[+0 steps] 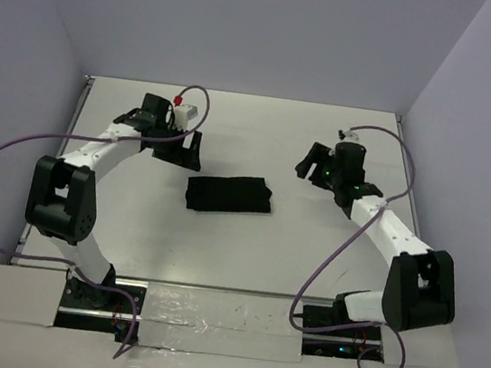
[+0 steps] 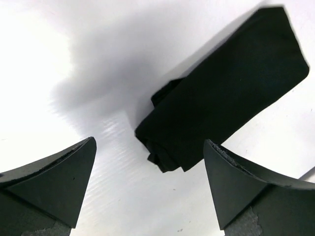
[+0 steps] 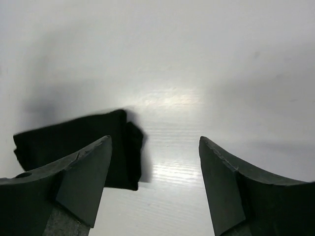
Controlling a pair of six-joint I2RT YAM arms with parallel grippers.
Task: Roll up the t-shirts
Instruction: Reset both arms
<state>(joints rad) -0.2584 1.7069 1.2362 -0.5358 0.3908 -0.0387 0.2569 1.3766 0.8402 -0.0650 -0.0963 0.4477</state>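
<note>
The black t-shirt (image 1: 228,194) lies rolled into a compact bundle in the middle of the white table. It also shows in the left wrist view (image 2: 226,93), with its layered end toward the camera, and in the right wrist view (image 3: 74,140), partly behind my left finger. My left gripper (image 1: 180,147) is open and empty, up and to the left of the bundle, apart from it. My right gripper (image 1: 315,164) is open and empty, up and to the right of the bundle, apart from it. No neck label shows.
The white table (image 1: 244,257) is walled by pale panels at the back and sides. Purple cables (image 1: 12,151) loop off both arms. The arm bases stand on either side of a taped strip (image 1: 218,313) at the near edge.
</note>
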